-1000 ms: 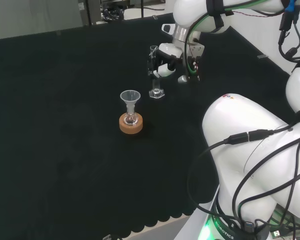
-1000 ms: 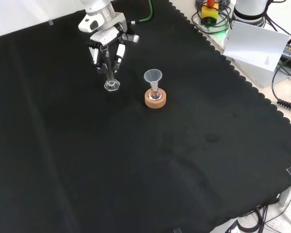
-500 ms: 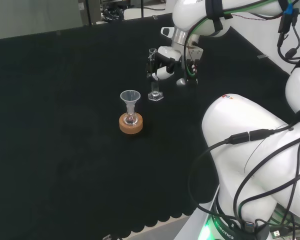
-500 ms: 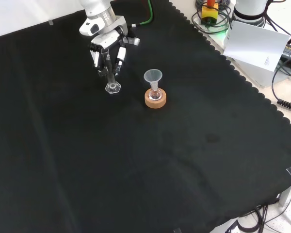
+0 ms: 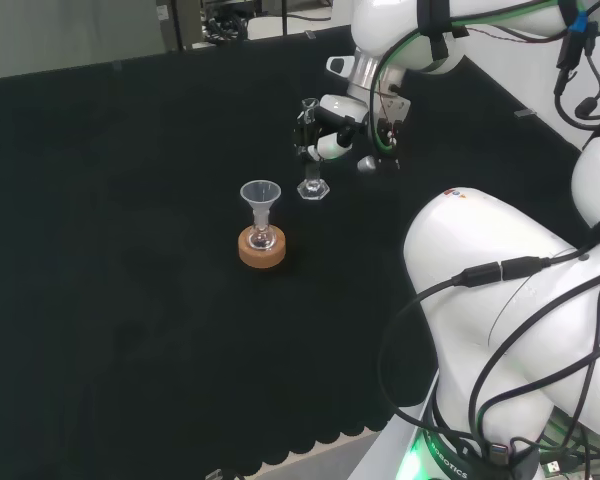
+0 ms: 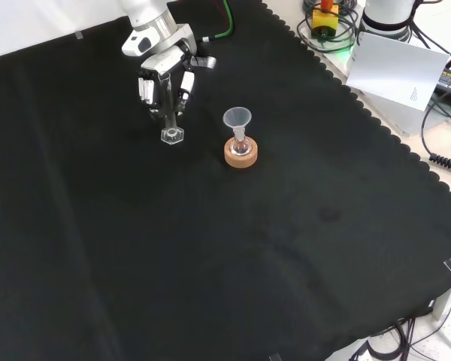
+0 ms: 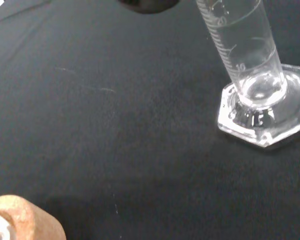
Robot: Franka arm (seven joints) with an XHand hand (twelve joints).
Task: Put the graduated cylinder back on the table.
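The clear graduated cylinder (image 5: 309,150) stands upright with its hexagonal foot (image 6: 172,135) on the black cloth. The black and white hand (image 5: 329,133) is beside its tube, and its fingers (image 6: 183,84) are curled round the upper part. In the front view the hand (image 6: 163,81) comes down from the top, with the tube (image 6: 167,109) between its fingers. The wrist view shows the cylinder (image 7: 242,55) close up, with its foot (image 7: 265,120) flat on the cloth and the tube empty near the bottom.
A small flask with a clear funnel (image 5: 261,196) sits in a cork ring (image 5: 262,249) just in front of the cylinder in the head view. In the front view the ring (image 6: 240,153) lies to the cylinder's right. The arm's white links (image 5: 500,290) stand at the right.
The hand and cylinder have shifted a little over the cloth; the cylinder's foot moved only slightly. The fingers stay round the tube.
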